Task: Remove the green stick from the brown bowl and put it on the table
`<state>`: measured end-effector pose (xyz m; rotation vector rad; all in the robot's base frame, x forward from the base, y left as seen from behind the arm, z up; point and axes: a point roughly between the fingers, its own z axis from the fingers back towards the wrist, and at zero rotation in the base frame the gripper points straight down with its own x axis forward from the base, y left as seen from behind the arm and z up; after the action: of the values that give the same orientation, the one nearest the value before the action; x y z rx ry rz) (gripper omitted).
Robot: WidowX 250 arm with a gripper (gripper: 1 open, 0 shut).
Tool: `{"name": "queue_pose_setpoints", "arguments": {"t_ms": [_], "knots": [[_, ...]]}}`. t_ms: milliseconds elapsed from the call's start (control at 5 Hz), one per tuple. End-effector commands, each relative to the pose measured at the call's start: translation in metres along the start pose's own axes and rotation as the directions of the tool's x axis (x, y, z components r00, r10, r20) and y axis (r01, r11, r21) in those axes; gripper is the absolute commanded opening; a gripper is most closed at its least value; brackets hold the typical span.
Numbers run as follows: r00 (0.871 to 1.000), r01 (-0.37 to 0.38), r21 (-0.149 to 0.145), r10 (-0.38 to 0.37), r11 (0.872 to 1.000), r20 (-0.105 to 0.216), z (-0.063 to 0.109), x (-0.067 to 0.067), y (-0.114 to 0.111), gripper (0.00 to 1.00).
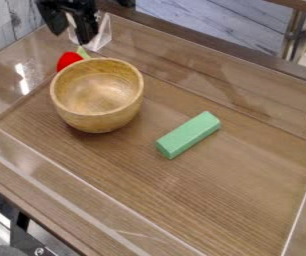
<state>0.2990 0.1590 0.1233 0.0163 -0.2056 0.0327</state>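
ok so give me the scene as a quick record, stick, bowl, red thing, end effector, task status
green stick: lying flat on the table, apart from the bowl
brown bowl: upright, nothing seen inside
red toy fruit: at the bowl's far rim, partly hidden
table: brown wood grain
end effector: up at the far edge of the view, beyond the bowl, off the stick
task status: stick is out of the bowl and on the table, looks done

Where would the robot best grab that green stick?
Probably around the middle of the green stick, coming from above with one finger against each long side: it lies flat on the table, slim and straight-edged, apart from the brown bowl.
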Motion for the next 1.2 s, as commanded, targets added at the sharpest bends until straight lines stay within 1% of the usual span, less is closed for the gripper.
{"name": "queue_pose_setpoints", "arguments": {"t_ms": [0, 200, 400, 600, 800, 1000], "knots": [[0.993, 0.083, 0.028, -0.085, 0.996, 0.082, 0.023, 0.011, -0.022, 1.00], [0.990, 0.102, 0.037, -0.106, 0.994, 0.092, 0.024, 0.013, -0.026, 1.00], [0.987, 0.122, 0.042, -0.126, 0.992, 0.101, 0.029, 0.011, -0.028, 1.00], [0.984, 0.138, 0.046, -0.142, 0.989, 0.110, 0.041, 0.008, -0.025, 1.00], [0.981, 0.154, 0.048, -0.159, 0.987, 0.115, 0.048, 0.007, -0.021, 1.00], [0.983, 0.134, 0.055, -0.140, 0.989, 0.119, 0.058, 0.016, -0.007, 1.00]]}}
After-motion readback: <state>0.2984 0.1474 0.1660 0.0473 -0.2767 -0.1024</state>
